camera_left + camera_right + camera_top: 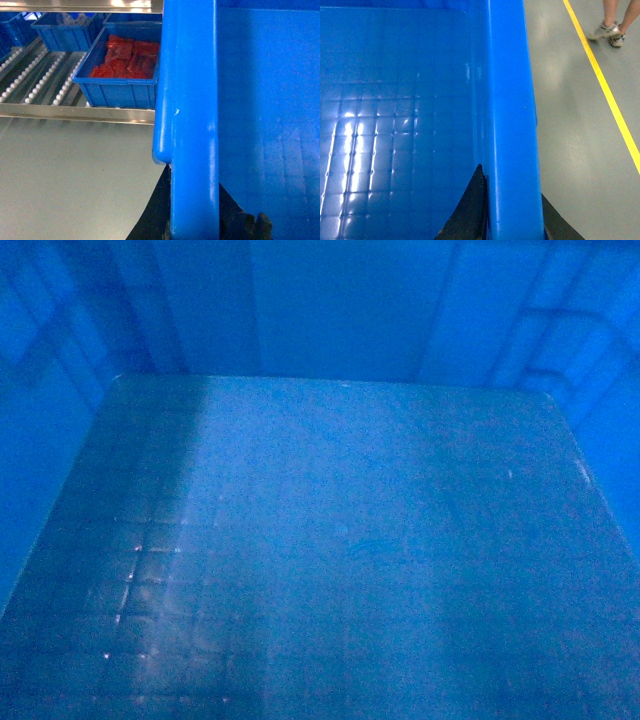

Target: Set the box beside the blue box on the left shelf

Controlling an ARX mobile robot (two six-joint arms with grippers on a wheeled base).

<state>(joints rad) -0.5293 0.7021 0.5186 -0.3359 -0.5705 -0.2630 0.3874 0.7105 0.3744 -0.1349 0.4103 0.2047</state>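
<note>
Right at your lens, the left gripper (195,225) has its dark fingers clamped either side of the box (260,100) rim, and the right gripper (512,220) pinches the opposite rim the same way, so the crate hangs between both arms above the grey floor (570,125). From the head view you see only its grid-embossed bottom and inner walls. Beyond its left rim lies a roller shelf (45,80) carrying a smaller blue bin (117,90) of red packets, while a yellow floor line (602,82) and someone's feet (612,32) show on the right.
</note>
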